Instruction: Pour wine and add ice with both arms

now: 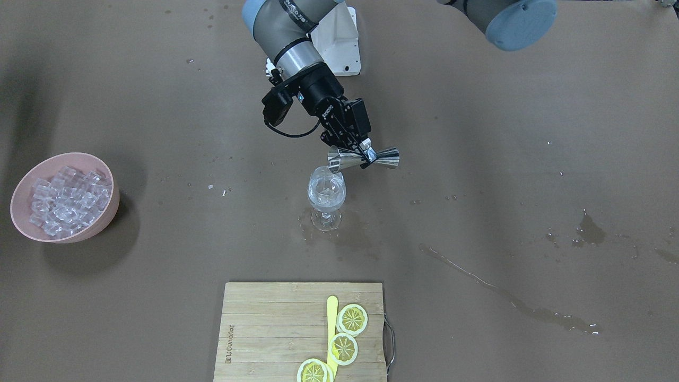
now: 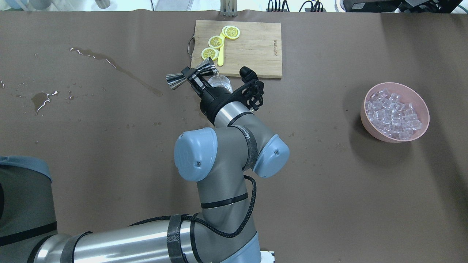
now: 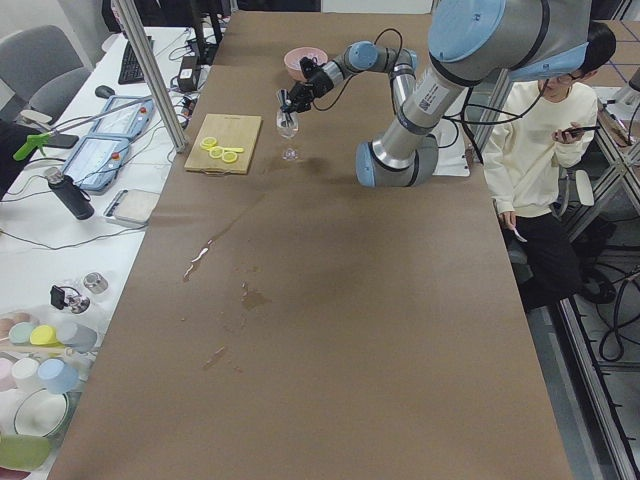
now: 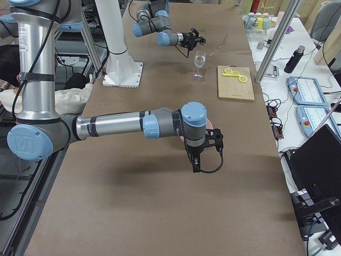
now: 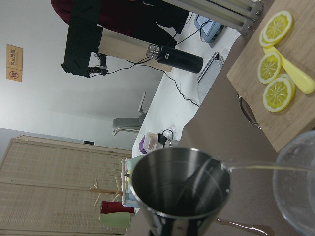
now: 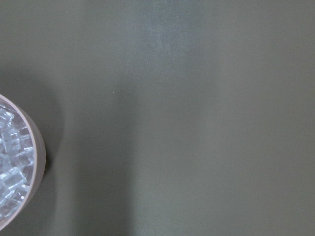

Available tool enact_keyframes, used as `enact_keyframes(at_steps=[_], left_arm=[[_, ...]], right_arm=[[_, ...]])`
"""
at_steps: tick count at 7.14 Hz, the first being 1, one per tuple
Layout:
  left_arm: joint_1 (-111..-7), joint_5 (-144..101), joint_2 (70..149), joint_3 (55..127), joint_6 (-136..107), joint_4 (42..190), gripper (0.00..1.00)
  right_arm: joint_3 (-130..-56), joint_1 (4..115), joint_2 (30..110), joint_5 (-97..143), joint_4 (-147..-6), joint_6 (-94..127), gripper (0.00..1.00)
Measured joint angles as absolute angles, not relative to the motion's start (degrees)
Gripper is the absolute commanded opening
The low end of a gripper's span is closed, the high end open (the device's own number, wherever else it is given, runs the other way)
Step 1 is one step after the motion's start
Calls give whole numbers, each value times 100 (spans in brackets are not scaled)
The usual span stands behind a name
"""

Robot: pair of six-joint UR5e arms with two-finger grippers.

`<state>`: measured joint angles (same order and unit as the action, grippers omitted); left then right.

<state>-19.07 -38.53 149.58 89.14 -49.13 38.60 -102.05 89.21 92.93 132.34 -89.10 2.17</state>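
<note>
My left gripper (image 1: 367, 154) is shut on the waist of a steel double-ended jigger (image 1: 345, 159), tipped on its side over a stemmed wine glass (image 1: 326, 193). In the left wrist view a thin stream of clear wine (image 5: 256, 167) runs from the jigger (image 5: 179, 191) into the glass (image 5: 298, 191), which holds some clear liquid. The ice (image 1: 66, 201) fills a pink bowl (image 1: 90, 231) well off to the robot's right. My right gripper (image 4: 197, 162) hangs fingers down near that bowl. It shows only in the exterior right view, so I cannot tell if it is open. The right wrist view shows the ice (image 6: 10, 162) at its left edge.
A wooden cutting board (image 1: 265, 329) with several lemon slices (image 1: 352, 319) and a yellow stick lies beyond the glass. Wet streaks and puddles (image 1: 509, 302) mark the brown table on the robot's left side. The white arm base (image 1: 339, 42) stands behind the glass.
</note>
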Motion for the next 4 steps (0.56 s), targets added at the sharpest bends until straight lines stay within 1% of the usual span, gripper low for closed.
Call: enact_keyframes(at_steps=[4], left_arm=[[-1911,-3782,14989,8922,-5056,3812,0]], right_arm=[[-10213,8921,9279,13228,-8912,258,99]])
